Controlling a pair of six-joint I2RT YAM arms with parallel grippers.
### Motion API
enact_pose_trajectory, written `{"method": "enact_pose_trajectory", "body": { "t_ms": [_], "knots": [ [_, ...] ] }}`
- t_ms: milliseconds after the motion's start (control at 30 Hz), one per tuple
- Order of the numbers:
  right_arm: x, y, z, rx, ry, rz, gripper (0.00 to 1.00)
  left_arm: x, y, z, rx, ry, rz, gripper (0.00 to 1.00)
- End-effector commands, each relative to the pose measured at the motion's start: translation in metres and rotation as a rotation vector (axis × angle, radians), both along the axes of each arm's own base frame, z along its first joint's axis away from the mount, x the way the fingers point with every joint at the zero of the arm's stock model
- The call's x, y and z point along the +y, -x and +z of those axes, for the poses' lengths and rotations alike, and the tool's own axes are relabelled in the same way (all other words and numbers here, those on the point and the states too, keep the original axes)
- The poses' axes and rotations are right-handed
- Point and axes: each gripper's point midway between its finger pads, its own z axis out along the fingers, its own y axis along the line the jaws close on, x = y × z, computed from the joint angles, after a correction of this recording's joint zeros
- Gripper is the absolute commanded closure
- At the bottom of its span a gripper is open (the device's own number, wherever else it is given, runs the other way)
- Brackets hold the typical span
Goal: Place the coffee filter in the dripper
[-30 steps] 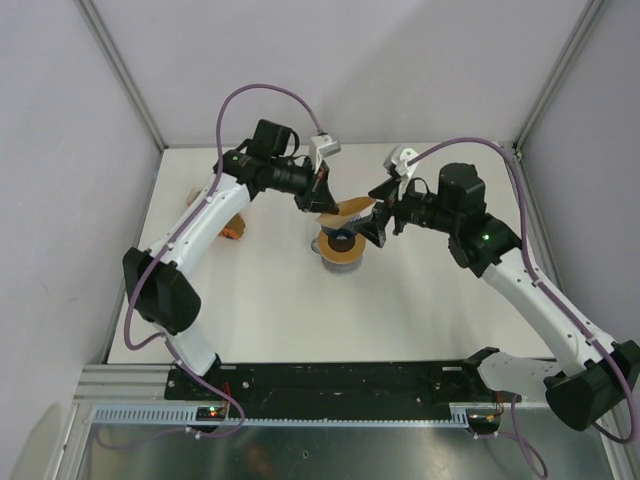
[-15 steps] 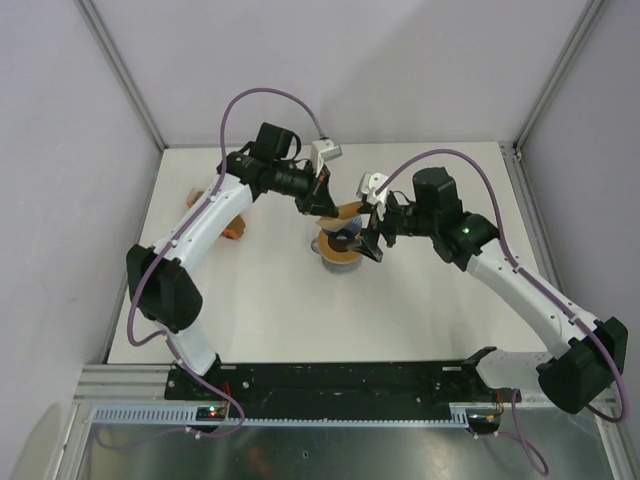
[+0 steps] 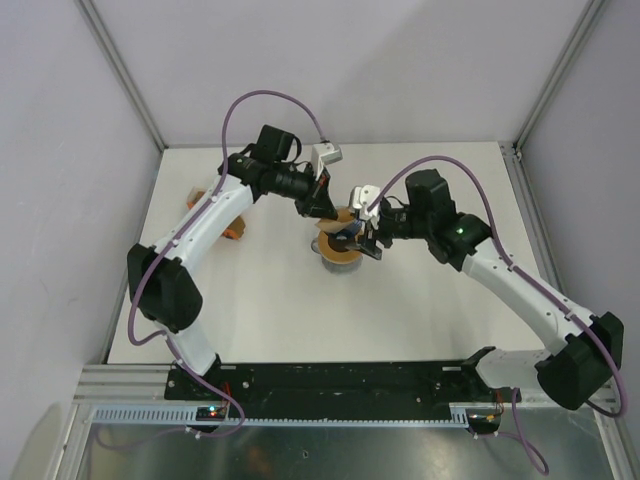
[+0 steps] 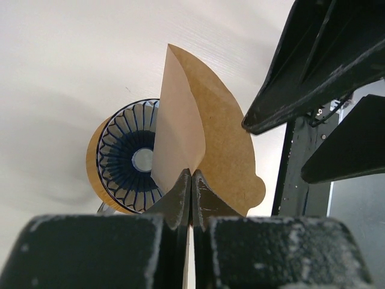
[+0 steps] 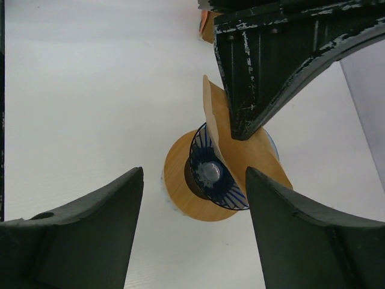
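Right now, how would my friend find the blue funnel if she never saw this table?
Look at the middle of the white table. There a flat wooden ring lies, and the dripper sits on it. It is the only see-through blue ribbed cone; the brown paper filter just over it is held by the left claw.

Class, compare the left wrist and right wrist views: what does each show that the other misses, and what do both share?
Only the left wrist view shows the broad face of the coffee filter, its fold gaping above the left end effector shut on it. Only the right wrist view shows the filter edge-on, framed between the open fingers of the right end effector. Both show the unseated filter and the blue dripper on a wooden ring.
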Motion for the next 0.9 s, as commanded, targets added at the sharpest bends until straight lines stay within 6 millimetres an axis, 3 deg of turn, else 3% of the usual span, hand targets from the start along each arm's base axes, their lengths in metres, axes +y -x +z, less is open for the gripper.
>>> {"method": "enact_pose_trajectory", "body": {
  "t_ms": [0,367,633,867],
  "knots": [
    [0.010,-0.011,0.005,-0.064,0.005,0.017,0.30,0.001,0.004,0.015,-0.057,0.037,-0.031,1.00],
    [0.009,-0.031,-0.006,-0.093,0.061,-0.039,0.32,0.002,0.007,0.012,-0.059,0.034,-0.041,1.00],
    [0.013,-0.031,-0.021,-0.077,0.152,-0.043,0.50,-0.001,0.003,0.023,-0.051,0.066,-0.046,1.00],
    [0.011,-0.025,-0.011,-0.099,0.146,-0.047,0.73,0.003,-0.008,0.028,-0.072,0.054,-0.004,0.99]
  ]
}}
